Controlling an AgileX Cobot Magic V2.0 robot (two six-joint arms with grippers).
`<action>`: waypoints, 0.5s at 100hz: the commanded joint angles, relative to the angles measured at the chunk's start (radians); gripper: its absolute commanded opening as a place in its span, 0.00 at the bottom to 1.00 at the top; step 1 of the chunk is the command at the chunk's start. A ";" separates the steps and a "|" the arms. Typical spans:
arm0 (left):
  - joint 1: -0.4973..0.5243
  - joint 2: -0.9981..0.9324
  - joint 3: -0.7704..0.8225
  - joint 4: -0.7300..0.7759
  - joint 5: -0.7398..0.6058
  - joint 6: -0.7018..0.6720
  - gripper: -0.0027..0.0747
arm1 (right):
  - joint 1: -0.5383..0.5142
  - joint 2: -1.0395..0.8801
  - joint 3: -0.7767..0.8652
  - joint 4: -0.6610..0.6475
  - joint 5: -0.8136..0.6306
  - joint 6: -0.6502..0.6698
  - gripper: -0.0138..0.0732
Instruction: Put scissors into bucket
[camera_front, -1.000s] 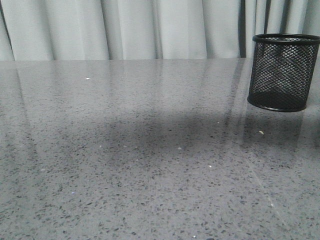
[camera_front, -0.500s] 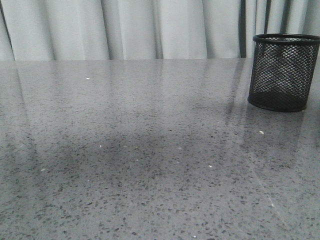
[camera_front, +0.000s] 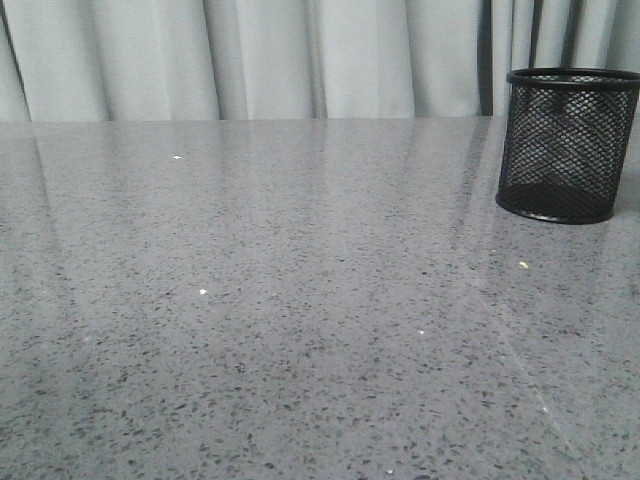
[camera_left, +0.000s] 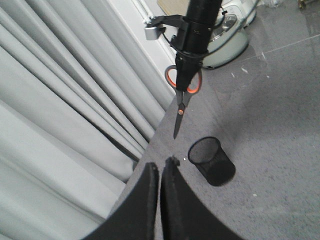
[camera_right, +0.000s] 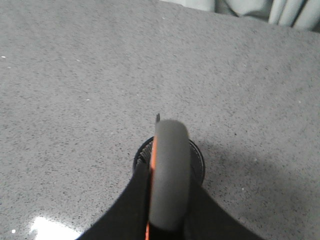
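The bucket (camera_front: 570, 145), a black wire-mesh cup, stands upright at the far right of the grey table; no gripper shows in the front view. In the left wrist view the right gripper (camera_left: 186, 80) is shut on the orange-lined handles of the scissors (camera_left: 179, 110), which hang blades down well above the table, near the bucket (camera_left: 212, 161). In the right wrist view the scissors' grey handle (camera_right: 170, 145) sits between the fingers of the right gripper (camera_right: 167, 172), with the bucket's rim (camera_right: 199, 161) directly beneath. The left gripper (camera_left: 161, 165) is shut and empty, raised high.
Pale curtains (camera_front: 300, 55) hang behind the table's far edge. The speckled grey table (camera_front: 250, 300) spreads left of the bucket. A white-green appliance (camera_left: 227, 35) stands on the table near its far edge.
In the front view a dark shadow on the table slid toward the front and faded away. The bucket has not moved.
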 joint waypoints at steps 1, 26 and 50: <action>-0.009 -0.028 0.026 -0.010 -0.062 -0.015 0.01 | -0.001 0.004 -0.026 -0.004 0.034 0.015 0.08; -0.009 -0.102 0.106 -0.010 -0.055 -0.015 0.01 | 0.003 0.001 0.089 -0.020 0.034 0.015 0.08; -0.009 -0.106 0.115 -0.008 -0.066 -0.015 0.01 | 0.008 -0.006 0.117 -0.021 0.034 0.015 0.08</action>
